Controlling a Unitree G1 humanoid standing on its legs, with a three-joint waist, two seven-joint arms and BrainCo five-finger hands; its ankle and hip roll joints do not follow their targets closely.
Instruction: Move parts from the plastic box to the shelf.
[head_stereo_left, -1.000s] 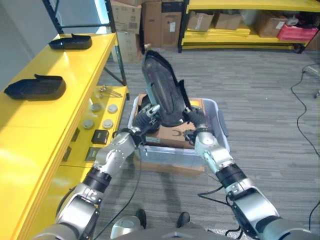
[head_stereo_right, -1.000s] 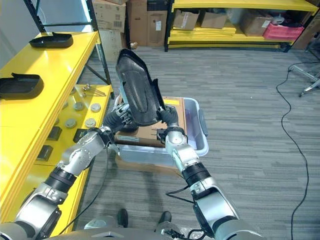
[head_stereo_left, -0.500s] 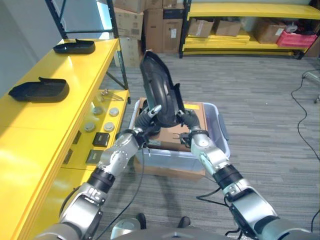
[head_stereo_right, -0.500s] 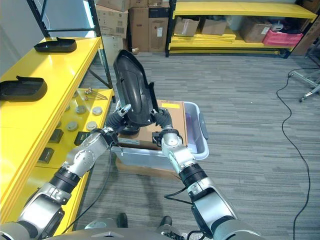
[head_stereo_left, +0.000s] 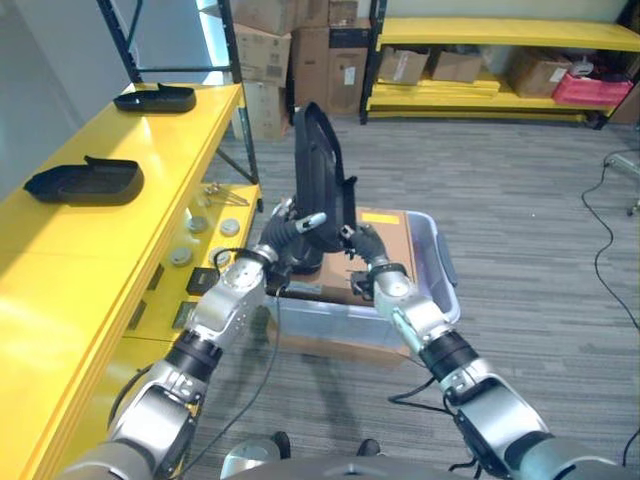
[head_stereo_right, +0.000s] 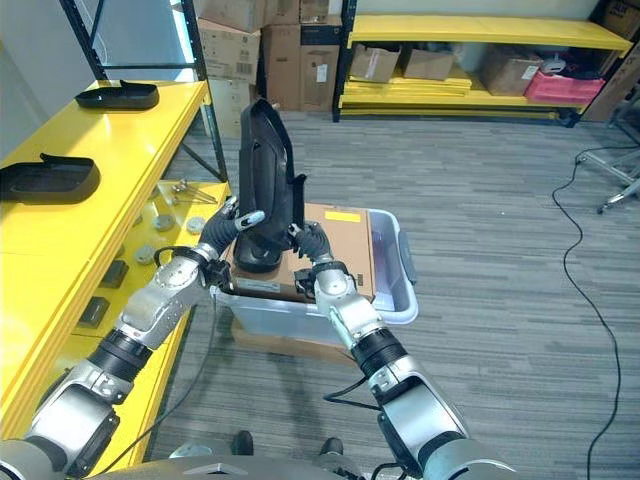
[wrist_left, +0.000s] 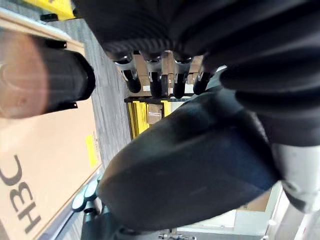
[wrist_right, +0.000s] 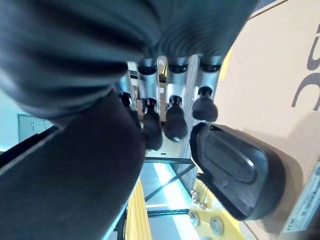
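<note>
The right hand holds the part upright over the box

Eye views: large black moulded plastic part, long axis vertical, gripped by right hand above the grey plastic box, left hand open beside it; the yellow shelf lies leftward. Wrist views: left hand's fingers spread straight

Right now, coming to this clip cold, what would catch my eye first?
A large black moulded part stands nearly upright above the plastic box, held by the right hand, with the left hand open beside it. Next comes the bright yellow shelf on the robot's left, where two similar black parts already lie.
</note>
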